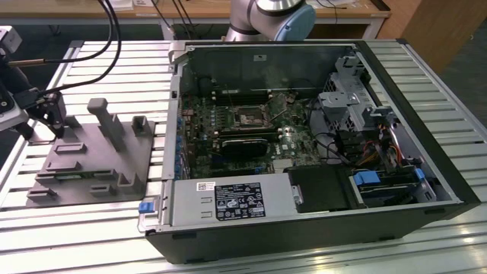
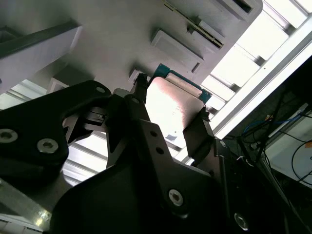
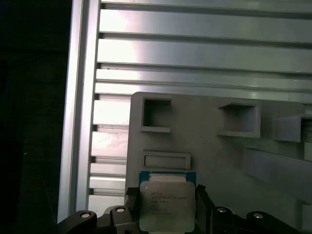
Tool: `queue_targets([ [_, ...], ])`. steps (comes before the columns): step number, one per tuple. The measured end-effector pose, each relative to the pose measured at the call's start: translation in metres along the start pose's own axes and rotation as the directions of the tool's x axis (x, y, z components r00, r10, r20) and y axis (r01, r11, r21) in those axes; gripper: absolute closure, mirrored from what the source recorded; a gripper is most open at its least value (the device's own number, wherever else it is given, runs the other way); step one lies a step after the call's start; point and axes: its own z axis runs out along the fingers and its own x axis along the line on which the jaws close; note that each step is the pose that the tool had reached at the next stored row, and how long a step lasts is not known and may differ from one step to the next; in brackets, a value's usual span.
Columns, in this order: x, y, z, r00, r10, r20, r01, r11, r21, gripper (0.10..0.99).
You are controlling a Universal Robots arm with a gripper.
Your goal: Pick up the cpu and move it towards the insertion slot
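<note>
The claw (image 3: 166, 194) is gripping the cpu (image 3: 165, 208), still mostly open. Its two dark fingers (image 3: 131, 209) press against opposite edges of the chip. In both wrist views the silver top faces up, with a thin green rim showing along the far edge. The cpu lies flat between the fingers over the grey fixture plate (image 3: 209, 161), near one corner of the plate and just beside a shallow rectangular pocket. It appears to sit slightly above the plate, though I cannot tell for certain whether it has come clear.

In the exterior view the claw hangs over the end of the fixture plate at that view's left. Black cables run up and away from it. The plate rests on a slatted aluminium table (image 1: 91, 57), with upright grey posts and blocks standing on it.

An open computer case (image 1: 304, 237) lies on the same table toward the exterior view's right, beside the plate. The insertion slot (image 1: 250, 119) sits on the green motherboard (image 1: 199, 149) inside the case. It is a dark square in a silver frame, well apart from the claw. The arm's base (image 1: 274, 14) stands beyond the case.
</note>
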Motion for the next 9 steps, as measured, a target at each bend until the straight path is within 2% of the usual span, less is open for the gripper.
queue_targets([
  [9,0.0000,0.0006,-0.0060,1.0000,0.000,-0.0001,0.000,1.0000,0.000,0.541],
])
